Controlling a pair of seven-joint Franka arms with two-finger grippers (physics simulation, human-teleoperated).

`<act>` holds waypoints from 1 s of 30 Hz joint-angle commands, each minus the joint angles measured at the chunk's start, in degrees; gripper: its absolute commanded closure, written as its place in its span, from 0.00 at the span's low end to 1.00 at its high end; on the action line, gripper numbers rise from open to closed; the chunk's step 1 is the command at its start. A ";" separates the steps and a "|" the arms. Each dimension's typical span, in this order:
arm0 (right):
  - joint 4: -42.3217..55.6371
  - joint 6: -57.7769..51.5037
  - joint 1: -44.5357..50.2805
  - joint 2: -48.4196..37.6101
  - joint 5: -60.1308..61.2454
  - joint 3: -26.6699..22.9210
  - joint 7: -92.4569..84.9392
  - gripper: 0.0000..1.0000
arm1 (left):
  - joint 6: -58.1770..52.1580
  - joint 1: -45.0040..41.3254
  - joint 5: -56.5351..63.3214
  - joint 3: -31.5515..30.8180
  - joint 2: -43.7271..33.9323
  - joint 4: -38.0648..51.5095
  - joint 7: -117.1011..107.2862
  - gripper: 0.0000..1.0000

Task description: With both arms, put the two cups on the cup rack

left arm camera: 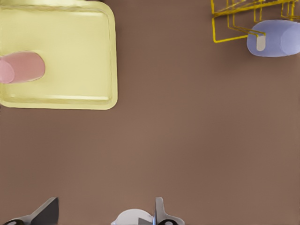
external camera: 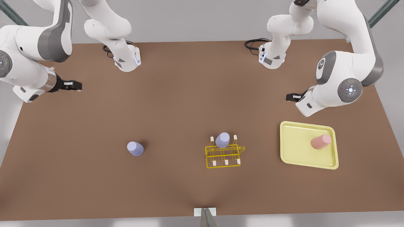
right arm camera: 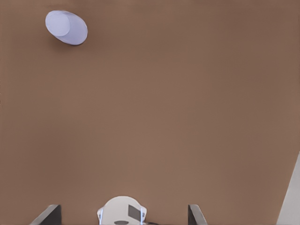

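The left claw (external camera: 292,97) hangs above the brown worktop (external camera: 176,119) on the front view's right, just behind the pale yellow tray (external camera: 300,154). Its left wrist view shows two dark fingers (left arm camera: 44,213) spread apart with nothing between them, so it is open and empty. The right claw (external camera: 74,85) hovers on the front view's left, well apart from every cup; its fingertips (right arm camera: 49,214) also stand wide apart, holding nothing.

The salmon pink cup (external camera: 321,141) rests on the tray, toward its right side in the front view. One lavender cup (external camera: 222,140) sits on the yellow cup rack (external camera: 223,154), over one of the rear white-tipped pegs, near the middle of the worktop. The other lavender cup (external camera: 135,148) stands on the bare worktop to the front view's left of the rack, well apart from it, and appears in the right wrist view too.
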 commanded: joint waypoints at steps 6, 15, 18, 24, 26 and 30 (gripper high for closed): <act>-1.88 20.94 4.44 12.41 -0.72 0.04 -2.39 0.00 | 11.28 3.03 -1.14 0.99 2.18 0.47 -0.82 0.00; -11.29 53.03 8.05 21.38 5.25 0.04 4.47 0.00 | 41.78 21.76 -0.88 2.84 20.21 -1.28 37.35 0.00; -7.16 53.21 8.40 24.55 9.48 0.04 8.51 0.00 | 48.47 21.32 -0.79 3.80 20.21 -6.64 37.35 0.00; -0.13 53.57 9.28 30.09 9.48 0.04 11.32 0.00 | 51.64 21.15 -1.05 5.74 20.21 -13.24 37.17 0.00; 0.14 53.92 9.37 31.40 9.56 0.04 11.15 0.00 | 51.64 21.23 -0.97 5.74 20.65 -14.12 37.09 0.00; -2.41 52.95 9.64 32.46 10.18 0.04 10.53 0.00 | 54.10 21.15 -1.14 6.18 22.58 -14.56 36.82 0.00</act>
